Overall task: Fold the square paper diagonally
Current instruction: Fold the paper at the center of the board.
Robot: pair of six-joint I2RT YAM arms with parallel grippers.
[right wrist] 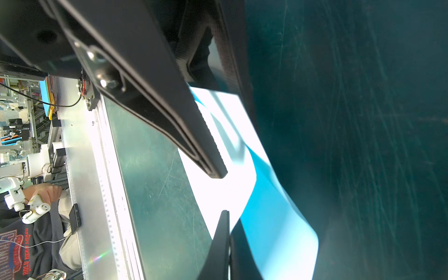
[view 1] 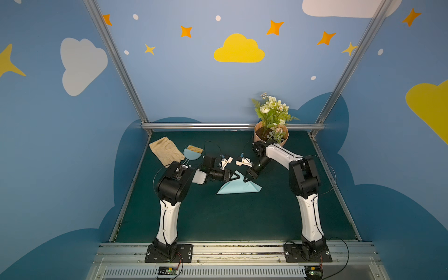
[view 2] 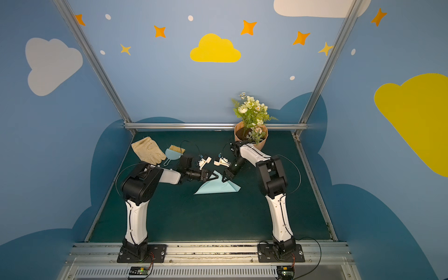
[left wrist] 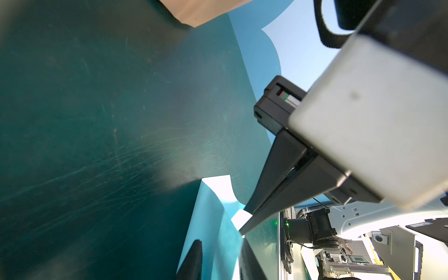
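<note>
The dark green bench (view 1: 218,218) carries the square paper (view 1: 238,188) just below the middle of the frame in both top views, between the two arms. Most of it lies flat as a pale blue triangle. Its upper part is lifted off the bench where the claws meet. The right claw (view 1: 245,180) is clenched on a raised corner of the sheet; the left wrist view shows that corner pinched between its tips. The left claw (view 1: 237,177) has its jaws a little apart, astride the lifted flap rather than clamping it.

Since the outline already reads as a triangle, I judge the fold is mostly laid over and the corners are being matched. To do this well, the right claw should carry its corner low and steadily and set it exactly on its mate. Only then should the crease be pressed. Too hard a pull would likely drag the flat part across the bench.

The paper's long axis runs nearly level, left to right across the frame, and is slightly lower at its left end. Its point aims up-frame toward the claws.
</note>
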